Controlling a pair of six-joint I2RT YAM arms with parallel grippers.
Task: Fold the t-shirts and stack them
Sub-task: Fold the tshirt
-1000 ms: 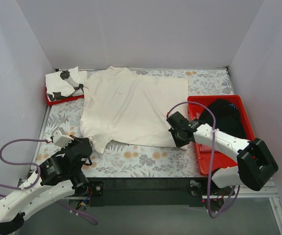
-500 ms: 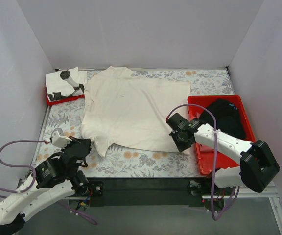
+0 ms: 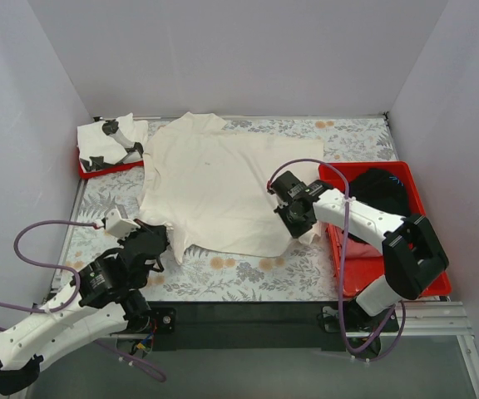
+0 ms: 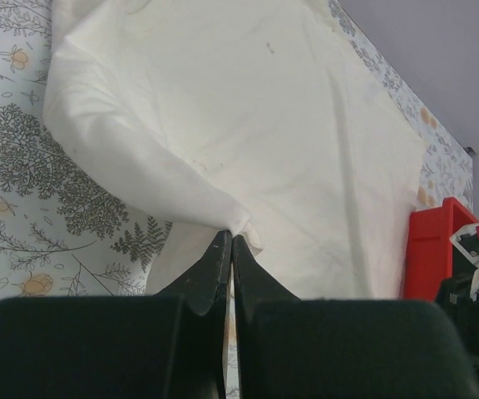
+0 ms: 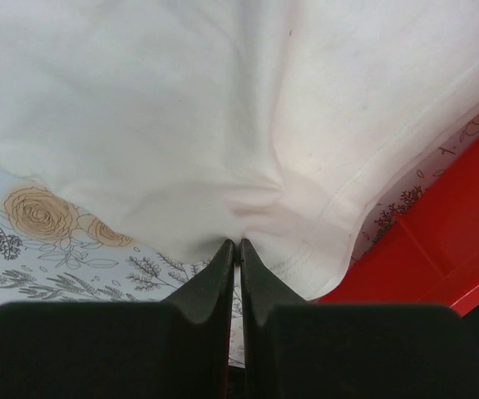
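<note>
The cream-white t-shirt lies spread on the flowered table, its near edge lifted only at the held corners. My left gripper is shut on its near-left sleeve corner; the left wrist view shows the cloth pinched at the fingertips. My right gripper is shut on the shirt's near-right hem corner, and the right wrist view shows the cloth bunched at its tips. A black t-shirt lies in the red tray on the right. A white t-shirt with black marks lies folded at the far left.
A big red tray stands on the right, close to my right arm; its edge shows in the right wrist view. A small red tray lies under the marked shirt at far left. Grey walls close in the table.
Both grippers have moved away from me, carrying the shirt's near corners with them. The near edge between the grippers lies about where it was.
</note>
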